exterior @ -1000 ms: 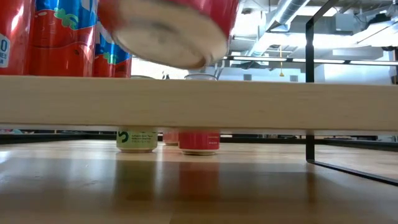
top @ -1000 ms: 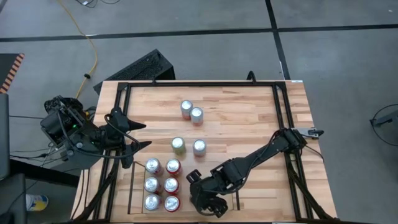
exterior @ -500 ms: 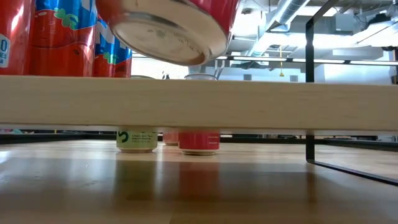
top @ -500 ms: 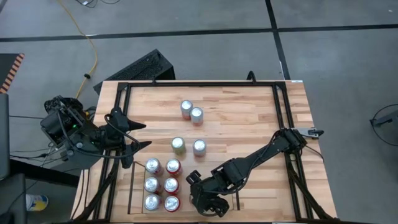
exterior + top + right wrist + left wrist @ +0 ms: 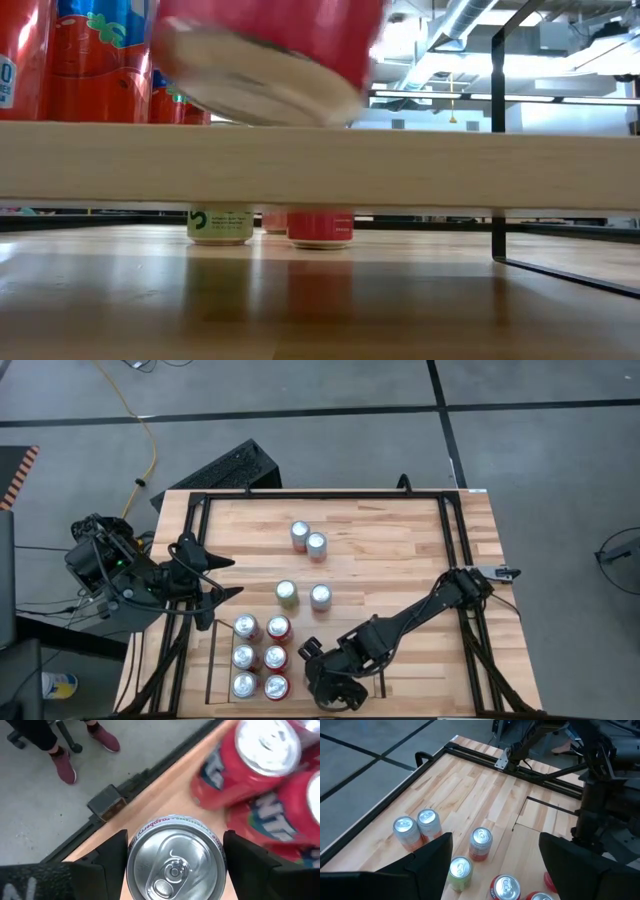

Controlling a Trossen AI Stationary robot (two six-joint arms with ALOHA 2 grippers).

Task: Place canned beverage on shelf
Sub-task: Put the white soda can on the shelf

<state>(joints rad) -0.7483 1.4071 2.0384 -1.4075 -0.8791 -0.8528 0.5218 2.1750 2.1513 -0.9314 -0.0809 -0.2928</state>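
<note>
The right tool (image 5: 175,865) grips a red can (image 5: 174,860) just above the shelf (image 5: 205,670), right of six shelved cans (image 5: 260,657). The left tool (image 5: 228,577) waits open at the counter's (image 5: 400,550) left edge.

Black box (image 5: 225,468) on grey floor, yellow cable (image 5: 140,420) nearby, person's maroon shoes (image 5: 62,766) beside table
</note>
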